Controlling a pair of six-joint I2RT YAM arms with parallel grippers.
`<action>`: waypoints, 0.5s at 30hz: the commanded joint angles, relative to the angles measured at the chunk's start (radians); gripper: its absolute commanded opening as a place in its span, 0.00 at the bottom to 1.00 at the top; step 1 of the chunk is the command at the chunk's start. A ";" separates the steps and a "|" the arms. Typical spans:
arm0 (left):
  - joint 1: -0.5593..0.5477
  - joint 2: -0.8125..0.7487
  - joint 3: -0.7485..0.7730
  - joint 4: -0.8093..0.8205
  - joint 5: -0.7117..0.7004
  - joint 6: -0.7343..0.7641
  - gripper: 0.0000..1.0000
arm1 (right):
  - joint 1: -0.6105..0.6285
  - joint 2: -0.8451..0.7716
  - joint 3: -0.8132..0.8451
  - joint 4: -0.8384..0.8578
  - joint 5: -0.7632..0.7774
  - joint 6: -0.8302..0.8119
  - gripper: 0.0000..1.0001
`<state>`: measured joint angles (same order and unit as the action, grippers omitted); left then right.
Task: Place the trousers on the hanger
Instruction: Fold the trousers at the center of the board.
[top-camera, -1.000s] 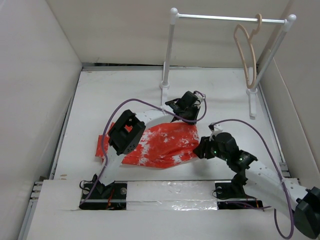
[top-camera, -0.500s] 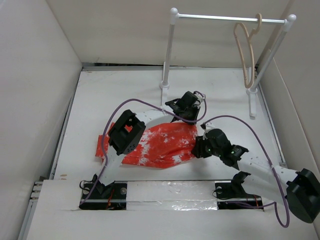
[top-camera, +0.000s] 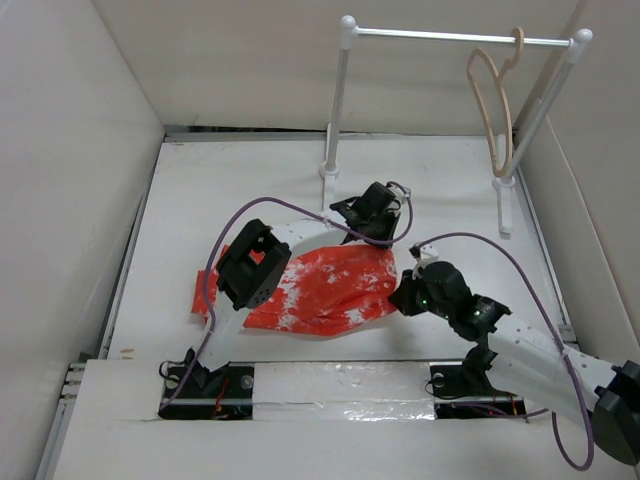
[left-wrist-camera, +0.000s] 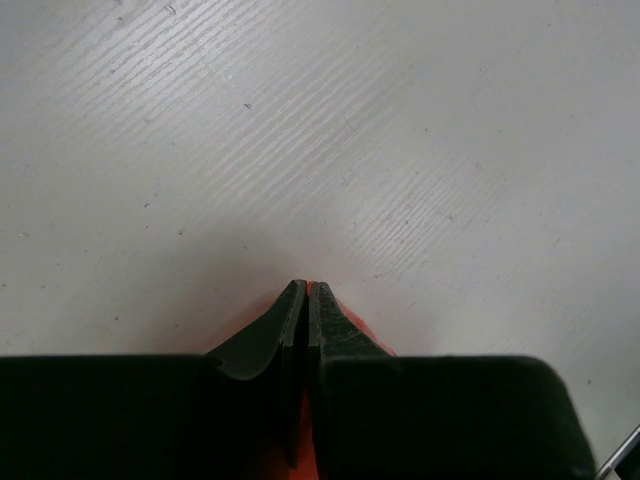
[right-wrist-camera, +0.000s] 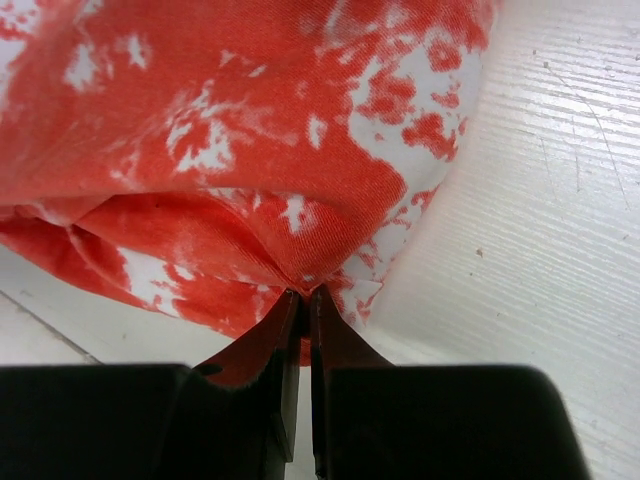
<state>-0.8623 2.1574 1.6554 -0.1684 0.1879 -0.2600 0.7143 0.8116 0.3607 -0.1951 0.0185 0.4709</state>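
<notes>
Scene: a white bench (top-camera: 230, 190) walled on three sides, with both arms reaching in from the near edge.
Trousers: the trousers (top-camera: 320, 285) lie in a rumpled orange-red, white-blotched heap on the bench, near its front edge and left of centre. They are well apart from the hanger.
Hanger: the hanger (top-camera: 494, 160) hangs by its hook from the right end of the rail, close to the right post. No cloth is on it.
Rail stand: the white two-post rail stand (top-camera: 450, 38) stands at the back right of the bench.
Left fingers: the left fingers (left-wrist-camera: 270, 340) are pressed together at the far right corner of the heap. Slivers of orange cloth show at the tips, between the fingers and beside them, so they are pinching the trousers' edge. Bare bench lies just ahead of them.
Right fingers: the right fingers (right-wrist-camera: 340, 345) are clenched on a fold of the trousers (right-wrist-camera: 250, 150) at the heap's right-hand edge. The cloth is puckered where the tips meet.
Relation of arms: both sets of fingers work the same right end of the garment, the left farther back, the right nearer the front.
</notes>
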 joint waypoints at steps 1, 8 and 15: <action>0.019 -0.007 0.038 0.003 -0.008 0.001 0.00 | 0.023 -0.057 -0.012 -0.055 0.011 0.055 0.02; 0.100 0.016 0.061 0.006 0.024 -0.012 0.00 | 0.125 -0.143 -0.063 -0.144 0.035 0.176 0.01; 0.109 0.024 0.054 0.018 0.038 -0.012 0.00 | 0.169 -0.282 -0.108 -0.247 0.051 0.278 0.09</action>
<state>-0.8001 2.1864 1.6756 -0.1951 0.3061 -0.2974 0.8570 0.5793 0.2783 -0.2924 0.1207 0.6769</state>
